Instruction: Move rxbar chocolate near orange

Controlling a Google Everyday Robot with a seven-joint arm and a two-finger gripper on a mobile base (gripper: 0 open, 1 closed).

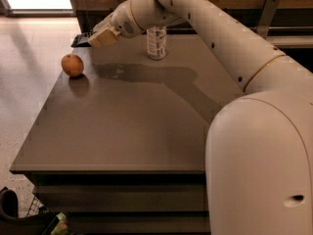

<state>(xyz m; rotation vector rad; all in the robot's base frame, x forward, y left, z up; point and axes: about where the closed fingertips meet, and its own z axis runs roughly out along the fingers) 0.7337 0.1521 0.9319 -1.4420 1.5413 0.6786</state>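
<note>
The orange [72, 65] sits on the counter [127, 131] by its left edge, close to the far left corner. The gripper [94, 38] hangs over that corner, behind and just right of the orange, clamping the rxbar chocolate [80, 40], which sticks out leftward. A bottle [156, 43] stands by the far edge, right of the gripper

Cream gripper [93, 39], at the bench's far left corner, clamps the black bar [80, 40]. The orange [72, 65] by the left edge is dull orange. Bench [127, 131] grey-brown, bottle [156, 43] clear with white-patterned label, arm [220, 38] white.
</note>
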